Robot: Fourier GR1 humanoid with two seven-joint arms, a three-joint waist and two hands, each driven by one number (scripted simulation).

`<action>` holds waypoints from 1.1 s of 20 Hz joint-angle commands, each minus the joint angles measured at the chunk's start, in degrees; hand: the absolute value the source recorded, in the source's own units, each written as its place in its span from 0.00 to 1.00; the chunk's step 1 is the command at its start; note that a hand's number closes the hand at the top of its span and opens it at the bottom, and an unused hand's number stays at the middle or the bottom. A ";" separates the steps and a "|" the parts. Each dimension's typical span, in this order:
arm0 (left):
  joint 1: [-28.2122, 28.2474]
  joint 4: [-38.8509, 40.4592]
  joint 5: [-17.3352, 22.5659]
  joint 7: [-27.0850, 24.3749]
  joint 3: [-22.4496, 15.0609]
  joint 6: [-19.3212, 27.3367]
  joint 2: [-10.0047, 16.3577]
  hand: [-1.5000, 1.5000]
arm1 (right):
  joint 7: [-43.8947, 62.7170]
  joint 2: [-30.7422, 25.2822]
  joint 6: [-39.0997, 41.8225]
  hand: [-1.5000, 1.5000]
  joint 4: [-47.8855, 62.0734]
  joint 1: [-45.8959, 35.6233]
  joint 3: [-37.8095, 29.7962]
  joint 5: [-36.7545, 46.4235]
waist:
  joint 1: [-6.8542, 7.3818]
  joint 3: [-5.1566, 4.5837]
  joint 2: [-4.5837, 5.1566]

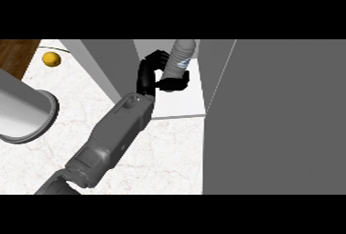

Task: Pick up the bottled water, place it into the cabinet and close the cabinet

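**Bottle gripped at the cabinet's opening**

Bottled water (pixel 180 54) sits at 12 o'clock in the head view, a pale grey bottle with a small blue mark on its side. It leans a little, its far end tipped toward 1 o'clock. The left hand (pixel 147 72) is at its 9 o'clock side. The black fingers curl round the bottle from the far side and the thumb hooks in at its near end, so the hand is closed round it. The bottle's lower part is hidden by the hand, and whether it touches the shelf cannot be told.

The grey forearm (pixel 111 137) runs up from 7 o'clock to the hand, crossing the white marbled counter (pixel 162 160).

Hand and bottle are over the cabinet's white shelf floor (pixel 181 103), which shows between a slanted grey panel (pixel 101 64) at 11 o'clock and the cabinet (pixel 283 114), whose broad grey face fills the 3 o'clock side. The inside is open to view.

Well apart from the hand, a small yellow ball (pixel 51 58) lies at 10 o'clock beside a brown wooden surface (pixel 17 50). A large grey cylinder (pixel 24 112) stands at 9 o'clock on the counter.
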 commanded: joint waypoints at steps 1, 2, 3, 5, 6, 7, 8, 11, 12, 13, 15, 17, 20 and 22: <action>-2.55 7.08 -0.06 -1.28 2.60 2.93 -0.39 1.00 | 1.98 0.06 -0.17 0.00 -3.47 -0.51 -0.91 -5.19 | -0.35 -0.04 0.64; -3.70 7.32 0.94 -1.24 4.03 1.14 0.45 1.00 | 2.00 -0.63 0.51 0.00 -2.00 -1.26 -2.00 -6.13 | -0.03 -0.03 0.57; -2.62 7.53 2.14 -3.29 5.54 2.20 -0.49 1.00 | 2.34 -0.40 0.24 0.00 -2.68 -1.84 -1.29 -4.93 | -0.40 -0.08 0.86; -3.68 8.61 2.31 -5.23 6.69 1.93 0.31 1.00 | 1.20 0.31 0.40 0.00 -1.06 -2.48 -1.24 -4.80 | -0.93 -0.08 1.05; -2.63 9.45 2.82 -5.83 7.44 0.42 1.08 1.00 | 1.35 0.50 0.50 0.00 -2.15 -1.16 -0.70 -4.19 | -1.03 -0.11 0.94; -4.84 10.25 2.41 -4.42 7.27 1.01 1.63 1.00 | 1.02 -0.90 1.89 0.00 -3.80 0.49 -2.46 -6.04 | -1.66 -0.08 0.81; -3.78 11.01 1.41 -6.89 6.62 1.11 1.04 1.00 | 2.22 0.29 0.55 0.00 -2.39 -1.82 -1.14 -5.49 | -0.77 -0.09 0.96; -5.59 13.61 -1.08 -6.90 4.72 3.57 1.70 0.00 | 2.12 -1.25 1.83 0.00 -3.21 -1.18 -4.01 -7.95 | -1.39 -0.04 1.05; -6.57 14.07 -1.33 -7.69 4.89 4.74 2.81 0.00 | 1.18 -0.17 2.01 0.00 -1.69 -0.57 -1.30 -4.89 | -1.96 -0.07 1.10; -7.42 14.54 -1.61 -7.47 4.82 5.22 2.87 0.00 | 0.09 0.13 2.17 0.00 -1.75 -0.97 -1.50 -4.80 | -1.81 -0.05 0.90; -7.66 15.72 -2.04 -8.40 4.74 6.66 2.30 0.00 | 0.10 0.27 2.67 0.00 -0.41 -1.15 -0.06 -3.48 | -2.43 -0.08 1.30; -8.30 16.35 -2.62 -8.28 4.41 5.14 3.51 0.00 | 1.71 0.46 1.75 0.00 -3.44 -0.66 -0.29 -4.14 | -2.01 -0.13 1.26; -8.94 17.11 -2.57 -8.69 4.85 6.20 2.92 0.00 | 0.05 -0.41 3.70 0.00 -0.89 -0.75 -1.11 -5.16 | -2.21 -0.07 1.16; -9.31 15.61 -0.83 -9.56 6.68 5.72 0.63 0.00 | 1.90 -0.64 3.36 0.00 -2.27 -0.40 -0.62 -5.27 | -2.27 -0.14 1.33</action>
